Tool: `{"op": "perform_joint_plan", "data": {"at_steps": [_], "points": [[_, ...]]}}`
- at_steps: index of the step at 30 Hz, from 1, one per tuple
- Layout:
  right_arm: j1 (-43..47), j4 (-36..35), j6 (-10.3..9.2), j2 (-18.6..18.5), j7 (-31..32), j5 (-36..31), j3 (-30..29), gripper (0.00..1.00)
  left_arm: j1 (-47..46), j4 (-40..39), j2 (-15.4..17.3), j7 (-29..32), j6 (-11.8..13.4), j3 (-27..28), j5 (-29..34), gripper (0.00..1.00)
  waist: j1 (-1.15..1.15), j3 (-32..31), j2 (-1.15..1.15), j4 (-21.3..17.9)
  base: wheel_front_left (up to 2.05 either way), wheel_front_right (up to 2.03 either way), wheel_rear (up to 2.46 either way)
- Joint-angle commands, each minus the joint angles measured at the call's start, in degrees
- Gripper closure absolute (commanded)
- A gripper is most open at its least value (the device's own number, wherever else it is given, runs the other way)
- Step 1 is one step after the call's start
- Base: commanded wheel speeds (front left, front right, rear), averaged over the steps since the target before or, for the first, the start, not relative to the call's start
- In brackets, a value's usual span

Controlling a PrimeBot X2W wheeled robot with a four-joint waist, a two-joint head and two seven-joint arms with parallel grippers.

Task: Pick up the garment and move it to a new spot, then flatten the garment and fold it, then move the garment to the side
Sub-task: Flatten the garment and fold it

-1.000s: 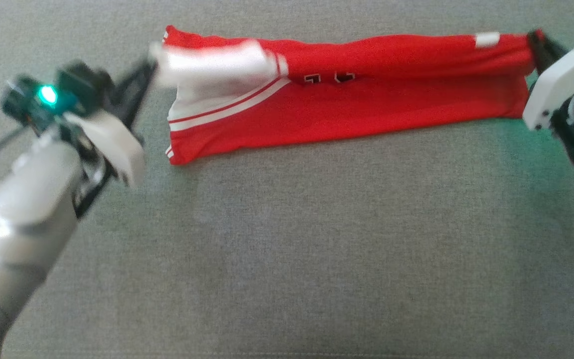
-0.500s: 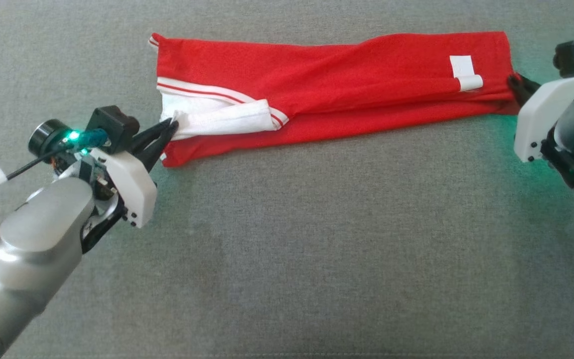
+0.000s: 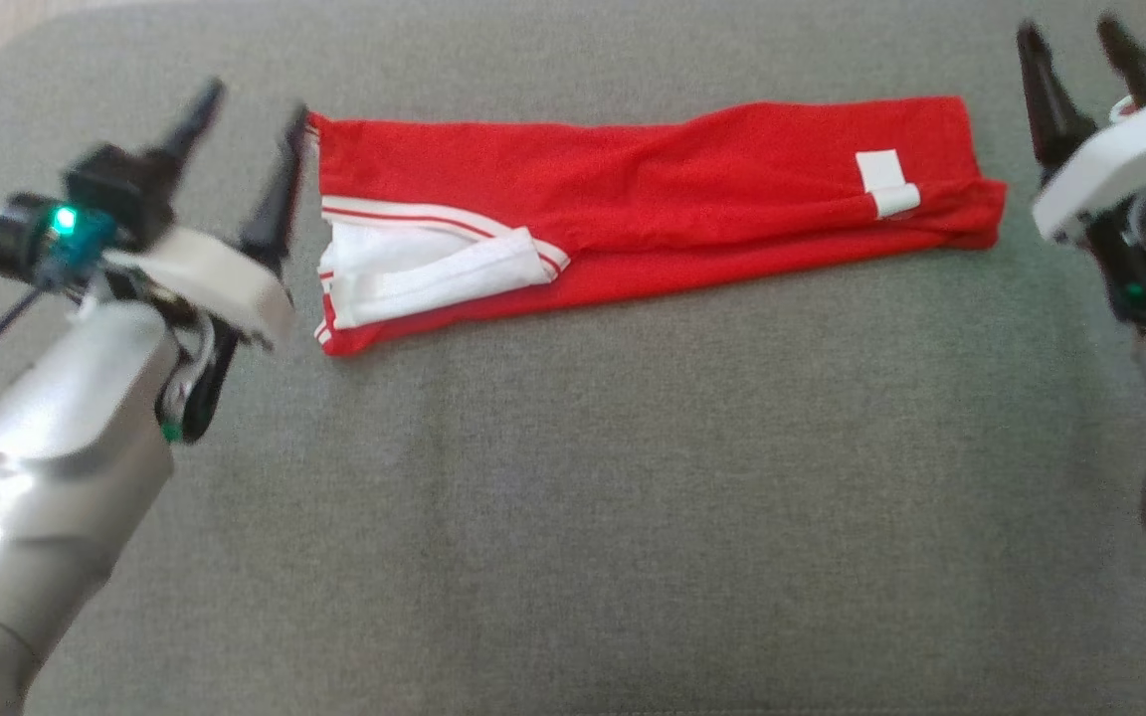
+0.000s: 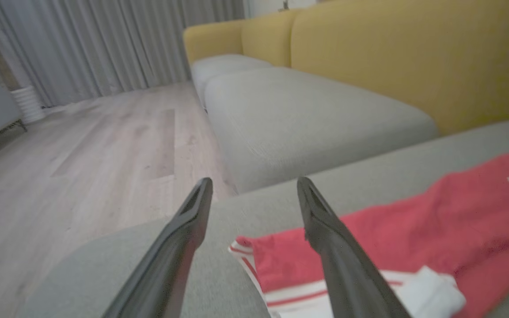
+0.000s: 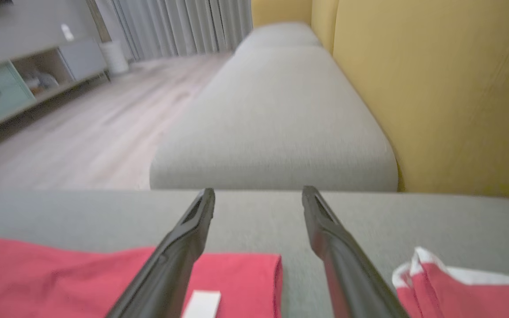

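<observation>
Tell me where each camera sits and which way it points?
Head view: on the robot's head, looking down at the red garment on the grey cushion; left pincer and right pincer, both open, show beside it.
Left wrist view: on the left wrist, looking along its own fingers over the garment's striped end toward the yellow sofa back.
Right wrist view: on the right wrist, looking along its own fingers over the garment's labelled end toward that sofa back.
Shared: all three show the garment; both wrist views, the sofa back.
</observation>
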Motion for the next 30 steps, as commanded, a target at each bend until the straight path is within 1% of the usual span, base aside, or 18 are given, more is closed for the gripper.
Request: {"op": "perform_joint_plan", "data": {"at_steps": [1, 3, 7, 8, 9, 11, 14, 16, 18, 22, 23, 24, 27, 30], "points": [[-1.3, -2.4, 0.37, 1.6, -4.1, 0.4, -1.2, 0.00, -2.3, -1.9, 1.5, -1.2, 2.9, 5.4, -0.1, 0.00, 0.00, -1.5, 0.00, -0.4, 0.00, 0.00, 0.00], [-0.9, -2.9, 0.37, 3.0, -8.3, -0.1, -2.8, 0.00, -1.2, -6.0, 0.9, -1.3, 6.4, 11.1, 1.2, 0.00, 0.00, -2.4, 0.00, -0.4, 0.00, 0.00, 0.00], [1.4, -5.0, 0.37, 6.7, -12.4, -1.4, -7.0, 0.00, 6.5, -15.4, -0.6, -1.3, 11.3, 22.1, 6.0, 0.00, 0.00, -3.9, 0.00, -0.6, 0.00, 0.00, 0.00], [2.3, -5.9, 0.37, 7.8, -12.8, -1.9, -8.1, 0.00, 9.0, -17.4, -1.1, -1.3, 12.1, 24.7, 7.1, 0.00, 0.00, -4.2, 0.00, -0.8, 0.00, 0.00, 0.00], [4.5, -7.5, 0.37, 9.8, -13.2, -4.1, -10.6, 0.00, 14.0, -21.0, -2.2, -1.4, 13.0, 28.9, 9.6, 0.00, 0.00, -4.6, 0.00, -1.1, 0.00, 0.00, 0.00], [7.4, -10.4, 0.37, 12.3, -13.3, -6.3, -14.9, 0.00, 18.8, -23.9, -3.9, -1.4, 13.4, 32.4, 11.8, 0.00, 0.00, -5.2, 0.00, -1.1, 0.00, 0.00, 0.00], [13.6, -15.8, 0.37, 16.6, -13.3, -10.5, -20.3, 0.00, 25.2, -26.4, -6.7, -1.4, 12.6, 36.7, 14.6, 0.00, 0.00, -5.9, 0.00, -1.0, 0.00, 0.00, 0.00], [17.9, -18.8, 0.37, 18.5, -13.3, -14.2, -21.7, 0.00, 29.1, -26.9, -8.2, -1.4, 12.2, 38.6, 16.6, 0.00, 0.00, -6.2, 0.00, -1.1, 0.00, 0.00, 0.00], [21.8, -20.9, 0.37, 19.9, -13.3, -15.6, -22.7, 0.00, 32.2, -27.2, -9.9, -1.4, 11.6, 40.9, 18.1, 0.00, 0.00, -6.3, 0.00, -1.1, 0.00, 0.00, 0.00], [28.0, -24.0, 0.37, 20.9, -13.3, -17.9, -23.5, 0.00, 37.0, -27.0, -13.1, -1.4, 9.5, 43.9, 21.5, 0.00, 0.00, -6.6, 0.00, -1.0, 0.00, 0.00, 0.00], [28.0, -24.0, 0.37, 20.9, -13.3, -17.9, -23.5, 0.00, 37.0, -27.0, -13.1, -1.4, 9.5, 43.9, 21.5, 0.00, 0.00, -6.6, 0.00, -1.0, 0.00, 0.00, 0.00], [29.3, -24.5, 0.37, 21.0, -13.3, -18.6, -23.2, 0.00, 38.0, -26.9, -13.9, -1.4, 9.0, 44.7, 22.1, 0.00, 0.00, -6.6, 0.00, -1.0, 0.00, 0.00, 0.00], [32.0, -26.3, 0.37, 21.0, -13.3, -17.0, -21.4, 0.00, 40.0, -26.3, -16.2, -1.4, 7.5, 46.5, 24.2, 0.00, 0.00, -6.3, 0.00, -1.0, 0.00, 0.00, 0.00], [32.9, -27.3, 0.37, 21.0, -13.3, -16.1, -21.1, 0.00, 40.5, -26.1, -17.9, -1.4, 5.9, 48.5, 25.9, 0.00, 0.00, -5.8, 0.00, -0.8, 0.00, 0.00, 0.00]]}}
